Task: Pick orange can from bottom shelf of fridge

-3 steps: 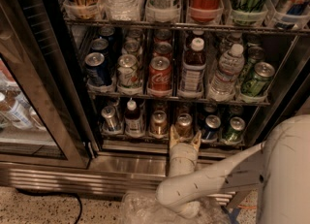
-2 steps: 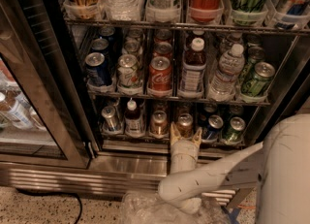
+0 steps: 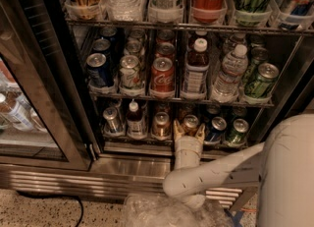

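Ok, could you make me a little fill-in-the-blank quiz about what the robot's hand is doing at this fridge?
1. The hand reaches into the fridge at its ___ shelf.
2. Its fingers are ___, one on each side of the orange can.
3. The neighbouring can just right of it is dark ___.
4. The small bottle on this shelf has a ___ cap.
Missing words: bottom; open; blue; white.
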`<state>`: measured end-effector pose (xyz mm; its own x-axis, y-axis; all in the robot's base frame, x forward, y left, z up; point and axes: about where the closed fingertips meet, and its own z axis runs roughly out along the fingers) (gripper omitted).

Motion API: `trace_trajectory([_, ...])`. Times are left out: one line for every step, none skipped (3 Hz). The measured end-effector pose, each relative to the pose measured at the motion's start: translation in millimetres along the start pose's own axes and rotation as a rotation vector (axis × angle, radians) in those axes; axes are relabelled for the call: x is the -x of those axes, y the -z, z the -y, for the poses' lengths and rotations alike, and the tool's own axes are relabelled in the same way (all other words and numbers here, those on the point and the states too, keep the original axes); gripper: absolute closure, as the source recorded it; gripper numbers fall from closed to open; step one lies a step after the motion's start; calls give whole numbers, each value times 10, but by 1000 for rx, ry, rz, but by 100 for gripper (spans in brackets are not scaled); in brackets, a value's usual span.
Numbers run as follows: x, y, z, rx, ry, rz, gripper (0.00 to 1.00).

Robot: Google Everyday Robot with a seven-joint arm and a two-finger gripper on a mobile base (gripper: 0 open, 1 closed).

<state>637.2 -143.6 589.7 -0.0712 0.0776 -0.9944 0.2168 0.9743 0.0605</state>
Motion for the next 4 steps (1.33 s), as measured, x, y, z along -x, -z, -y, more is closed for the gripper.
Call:
trace_trajectory([5,-14,-27,6,0,1,46])
trace_trajectory([5,-14,-27,6,0,1,70])
trace_trajectory([5,-14,-28,6,0,1,93])
trace_trajectory([67,6,-57,22,-1,7,100])
